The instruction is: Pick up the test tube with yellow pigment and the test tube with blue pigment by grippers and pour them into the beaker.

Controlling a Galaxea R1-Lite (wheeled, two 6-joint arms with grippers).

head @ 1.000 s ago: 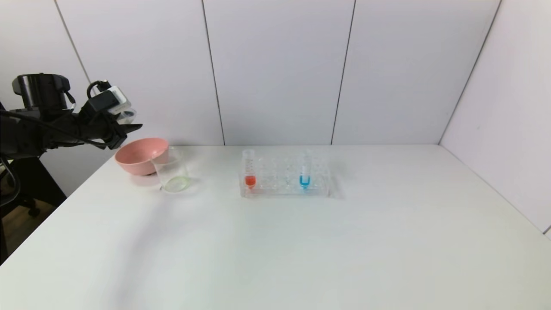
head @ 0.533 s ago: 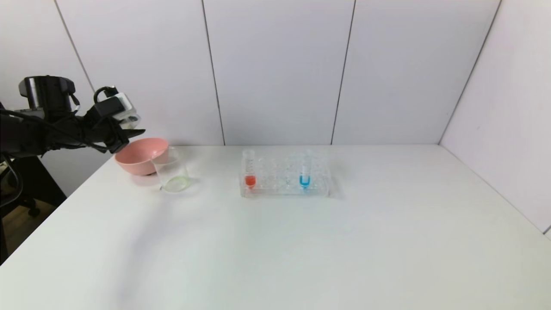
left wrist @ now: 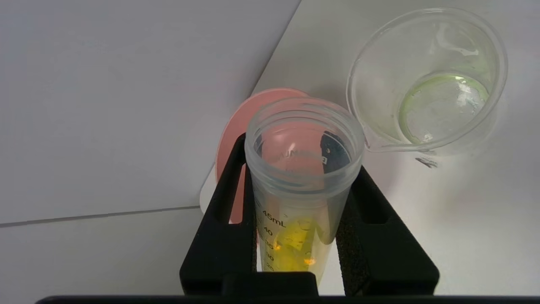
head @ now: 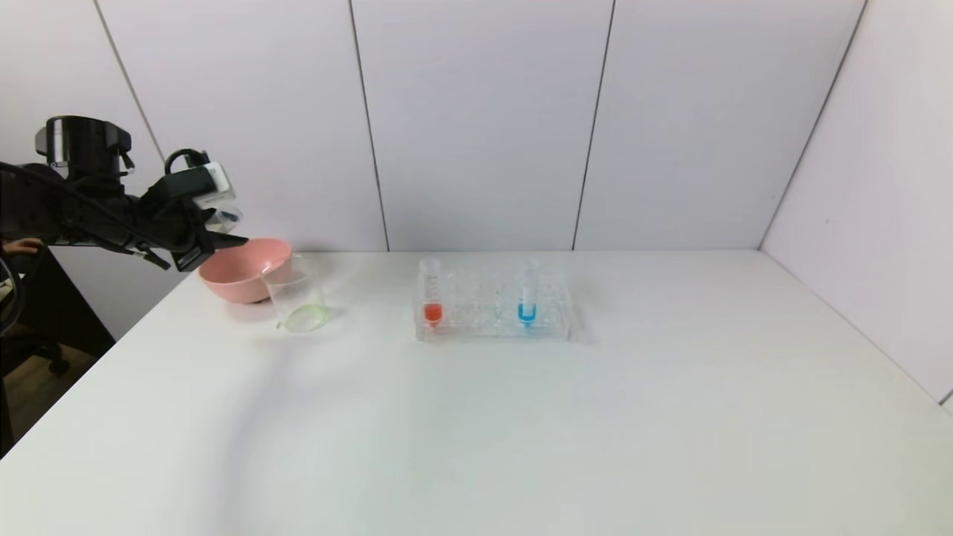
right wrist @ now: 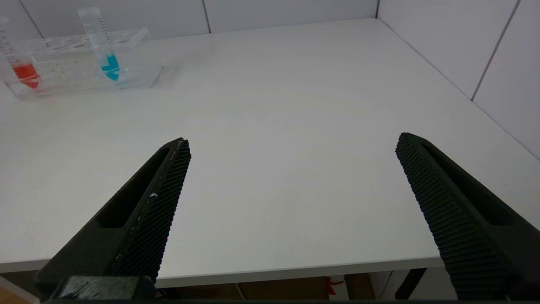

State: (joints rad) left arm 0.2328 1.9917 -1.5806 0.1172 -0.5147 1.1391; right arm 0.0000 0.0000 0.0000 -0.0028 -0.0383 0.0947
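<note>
Since a second ago, left claw (head: 223, 240) has dipped toward the pink bowl (head: 242, 268) at the frame's left, clamped on the yellow tube (left wrist: 301, 185). Right claw (right wrist: 291, 147) gapes wide over bare surface (head: 521, 432). Beaker (head: 298, 298) stands beside the bowl; blue tube (head: 527, 294) sits racked mid-frame.

The yellow test tube's (left wrist: 301, 185) lower end is hidden behind the left gripper (left wrist: 301, 169).

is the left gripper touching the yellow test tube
Touching. The left wrist view shows the left gripper with its fingers pressed against both sides of the test tube with yellow pigment.
</note>
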